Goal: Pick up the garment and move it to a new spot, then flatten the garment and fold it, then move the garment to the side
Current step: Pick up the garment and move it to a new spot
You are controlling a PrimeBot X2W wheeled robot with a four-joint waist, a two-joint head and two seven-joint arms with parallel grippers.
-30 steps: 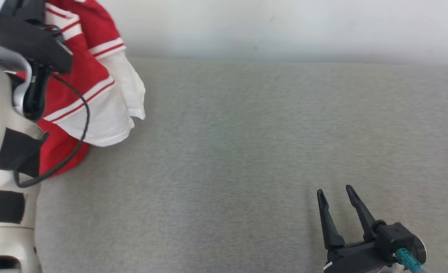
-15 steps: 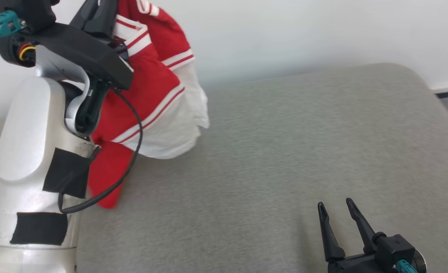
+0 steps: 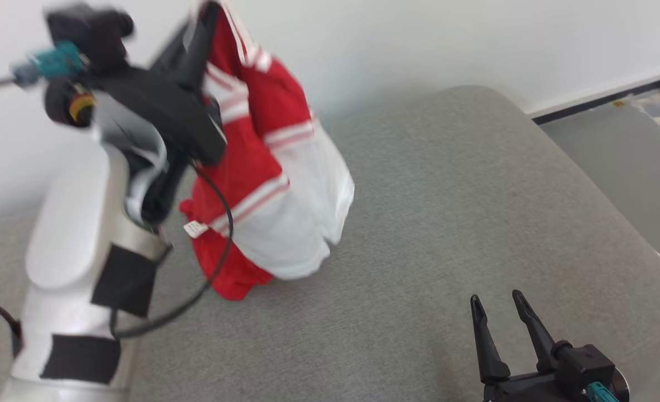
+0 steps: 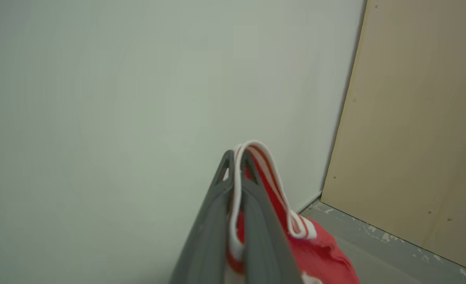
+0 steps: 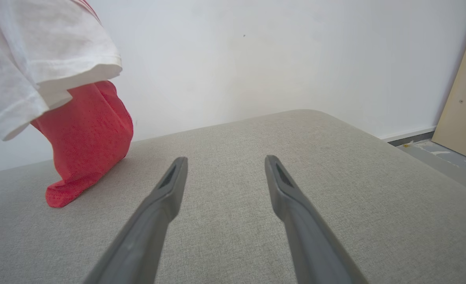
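While your head camera swung round, the left gripper [image 4: 237, 155] stayed clamped on the garment [image 3: 263, 167] by its striped trim. Cloth hung at 10 o'clock, red tail touching the grey surface [image 3: 447, 195]. Right gripper [image 3: 495, 297] sat spread and empty at 5 o'clock. Carry looked underway.

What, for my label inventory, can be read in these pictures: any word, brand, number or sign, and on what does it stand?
No text can be read.
Small white tag on the garment: faint marks, too small and blurred to read.
Grey cushion and wall: no writing visible.
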